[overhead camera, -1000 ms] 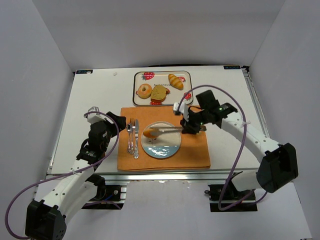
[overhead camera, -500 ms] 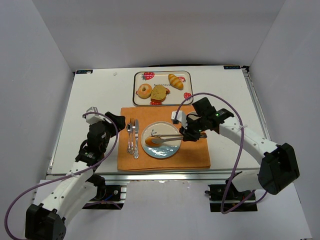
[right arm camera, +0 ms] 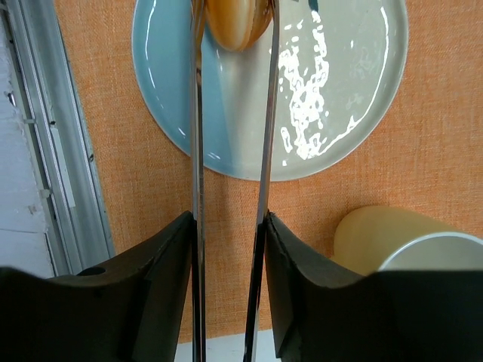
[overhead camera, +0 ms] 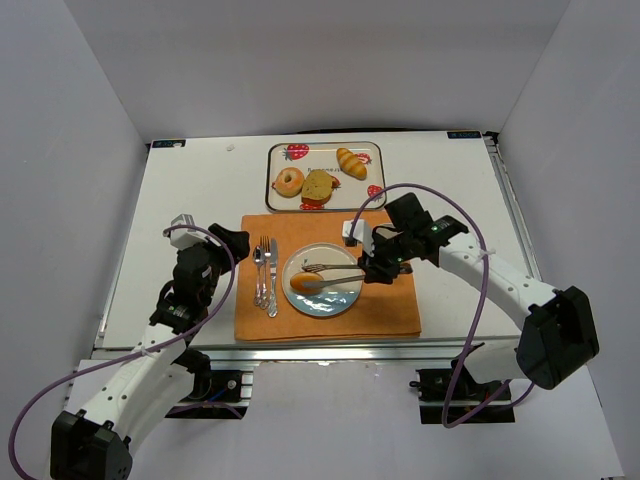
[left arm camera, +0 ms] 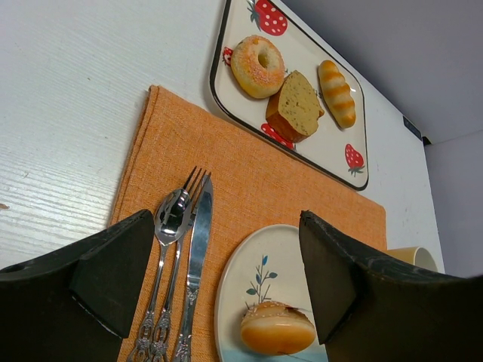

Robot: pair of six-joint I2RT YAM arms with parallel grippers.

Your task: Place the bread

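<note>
Right gripper is clamped on the tongs, whose tips flank the roll on the plate; left gripper gapes wide, empty.

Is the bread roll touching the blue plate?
Touching. The left wrist view shows the bread roll resting on the plate, with no gap beneath it.

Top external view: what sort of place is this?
Probably a lab rig staged as a dining place setting: plain white walls, an orange placemat with plate and cutlery, and a bread tray.
</note>
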